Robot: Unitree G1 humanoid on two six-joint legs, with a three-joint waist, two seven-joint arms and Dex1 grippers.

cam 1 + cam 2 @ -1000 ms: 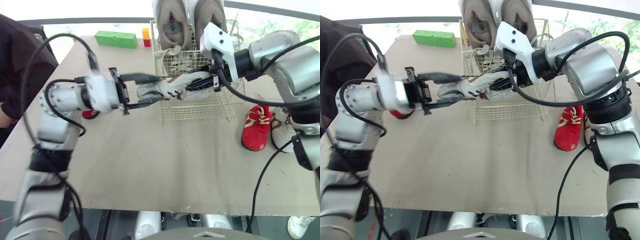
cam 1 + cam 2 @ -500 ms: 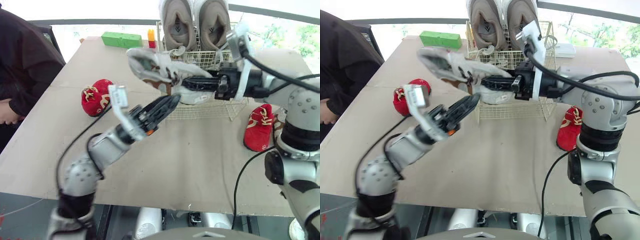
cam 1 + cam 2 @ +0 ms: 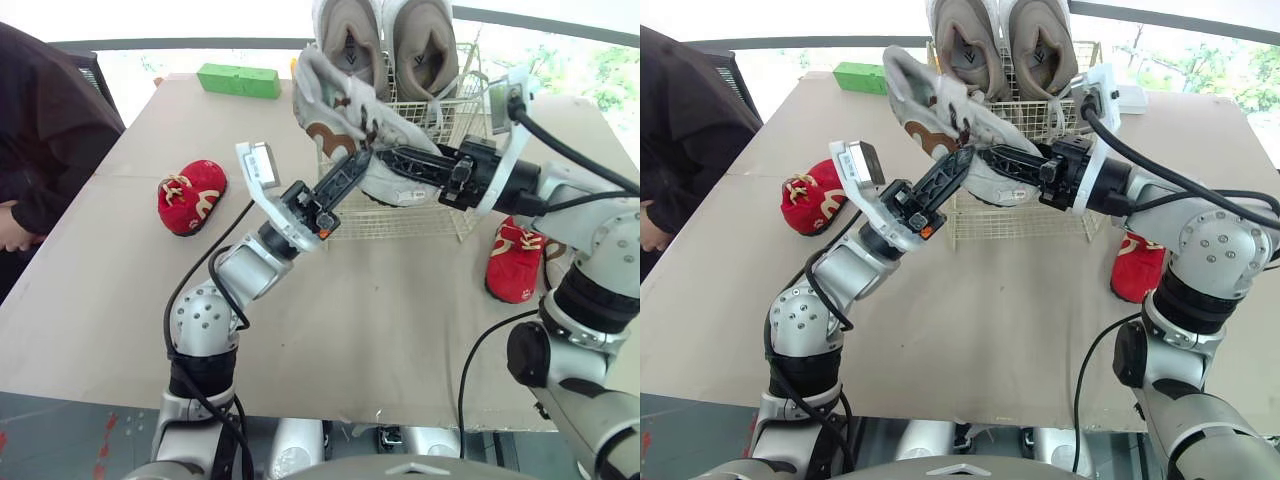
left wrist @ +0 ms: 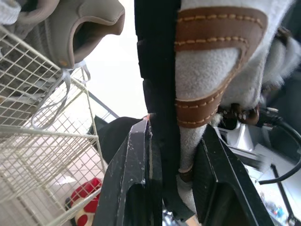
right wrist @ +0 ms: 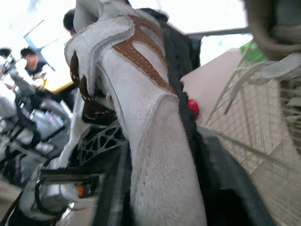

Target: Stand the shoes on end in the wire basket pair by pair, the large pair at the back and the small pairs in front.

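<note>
"Tan table point(image 3: 400, 330) nearest: what lay on it?"
"One small red shoe point(image 3: 190, 195) at the left, and a second red shoe point(image 3: 515, 260) at the right, beside the wire basket point(image 3: 400, 215)."
"And the grippers?"
"The left gripper point(image 3: 355, 165) was clamped on the white shoe point(image 3: 335, 105) at its sole. The right gripper point(image 3: 385, 158) pinched the same shoe, fingers narrowly parted around it. The shoe hung above the basket's front."
"Behind?"
"The large beige pair point(image 3: 390, 40) stood on end at the back, with a green block point(image 3: 238, 80) farthest."
</note>
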